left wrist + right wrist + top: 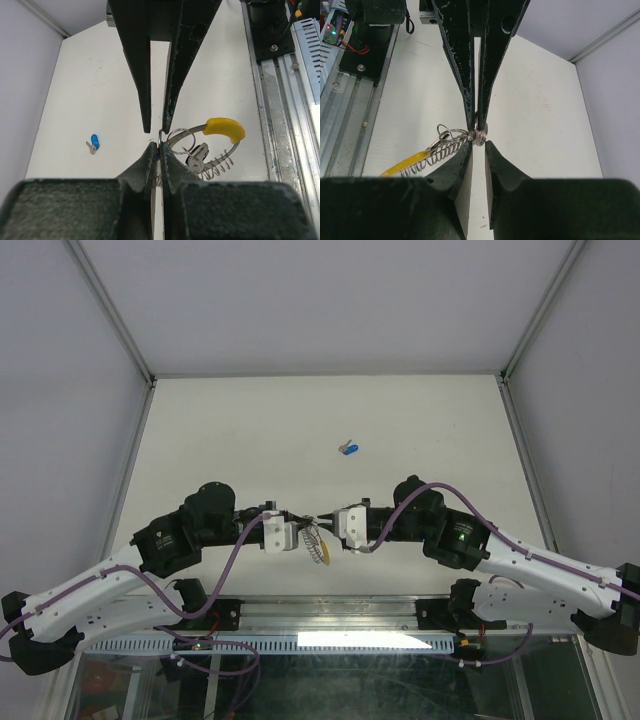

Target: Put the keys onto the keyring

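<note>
The keyring (319, 548) hangs between my two grippers above the table's near middle. In the left wrist view its yellow segment (225, 128) and coiled wire curve to the right, with a silver key (199, 152) on a small split ring. My left gripper (160, 146) is shut on a thin ring at the keyring's end. My right gripper (478, 145) faces it with jaws slightly apart, the coiled ring (480, 134) just past its tips. The blue-headed key (350, 449) lies on the table farther back; it also shows in the left wrist view (94, 141).
The white table (250, 440) is boxed in by pale walls at the left, right and back. An aluminium rail (280, 125) with the arm bases runs along the near edge, also in the right wrist view (345, 115).
</note>
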Tool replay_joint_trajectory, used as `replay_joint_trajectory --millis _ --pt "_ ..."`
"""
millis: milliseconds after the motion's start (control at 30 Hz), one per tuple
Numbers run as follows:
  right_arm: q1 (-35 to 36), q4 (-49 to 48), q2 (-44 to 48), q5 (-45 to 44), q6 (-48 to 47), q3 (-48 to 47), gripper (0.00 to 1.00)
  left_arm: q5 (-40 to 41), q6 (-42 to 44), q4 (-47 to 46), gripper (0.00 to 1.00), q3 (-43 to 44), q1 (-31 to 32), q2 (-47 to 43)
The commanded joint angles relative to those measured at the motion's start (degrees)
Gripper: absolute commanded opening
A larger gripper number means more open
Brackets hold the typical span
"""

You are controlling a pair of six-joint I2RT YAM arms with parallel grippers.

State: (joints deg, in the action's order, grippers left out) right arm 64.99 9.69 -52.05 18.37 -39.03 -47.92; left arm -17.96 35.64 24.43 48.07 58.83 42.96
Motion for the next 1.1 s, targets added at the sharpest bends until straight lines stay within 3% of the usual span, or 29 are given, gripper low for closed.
replay_joint_trajectory --millis 0,800,967,1067 --pt "0.27 -3.49 1.26 -0.17 -0.11 -2.35 0.18 0.85 0.81 -3.16 0.0 2.46 -0.03 -1.06" --pt "0.35 -6.75 -1.63 2.12 0.97 -2.45 0.15 -0.28 0.57 -3.15 0.0 2.76 -0.03 -0.16" --pt "0.31 -6.5 -2.29 1.77 1.34 -2.73 0.09 -0.33 0.57 -3.34 0.0 2.76 -0.03 -0.16" --pt "0.33 -5.15 -3.07 0.7 3.29 -4.13 0.0 -0.33 0.57 -3.59 0.0 2.69 -0.03 -0.16"
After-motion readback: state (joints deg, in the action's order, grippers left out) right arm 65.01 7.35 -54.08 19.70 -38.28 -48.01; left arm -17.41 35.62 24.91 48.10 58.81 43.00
